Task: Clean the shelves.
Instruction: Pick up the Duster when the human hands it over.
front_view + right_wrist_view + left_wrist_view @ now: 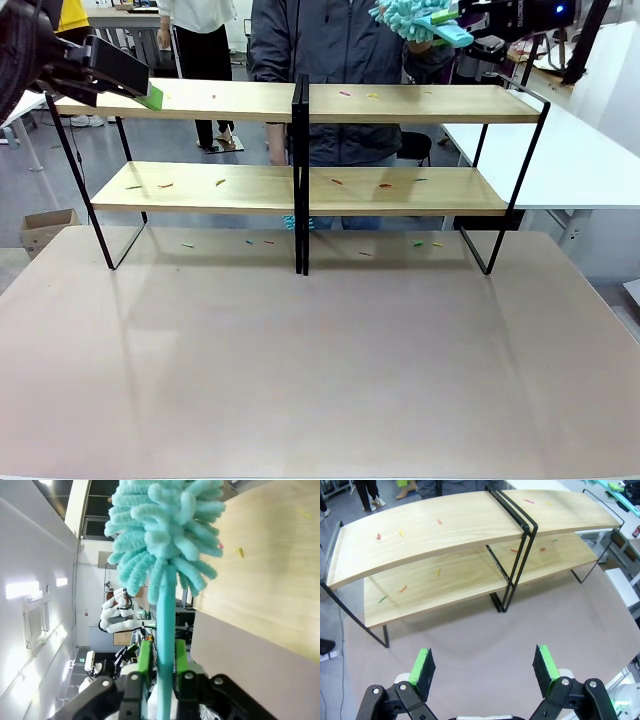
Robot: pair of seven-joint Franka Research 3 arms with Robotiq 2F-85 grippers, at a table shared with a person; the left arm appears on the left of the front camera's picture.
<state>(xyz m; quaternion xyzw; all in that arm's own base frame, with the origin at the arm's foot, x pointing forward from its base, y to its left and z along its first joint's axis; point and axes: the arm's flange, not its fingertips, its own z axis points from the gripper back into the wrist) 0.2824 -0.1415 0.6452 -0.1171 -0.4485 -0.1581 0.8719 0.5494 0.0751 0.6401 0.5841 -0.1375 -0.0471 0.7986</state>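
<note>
The shelves [300,190] stand across the far half of the table, with four light-wood boards on a black frame and a central upright. Small coloured scraps [345,93] lie on the boards. My left gripper [150,95] hovers at the top left board's left end, open and holding nothing. In the left wrist view its green fingers [422,666] stand wide apart above the table, and the shelves [445,530] lie ahead. My right gripper [450,22] is above the top right board, shut on a teal fluffy duster [408,16]. Up close, the duster's handle [165,645] sits between the pads.
A person in a grey jacket [340,50] stands right behind the shelves. More scraps [265,241] lie on the pinkish table [320,370] under the rack. A white table [575,150] stands at the far right and a cardboard box [45,228] on the floor at the left.
</note>
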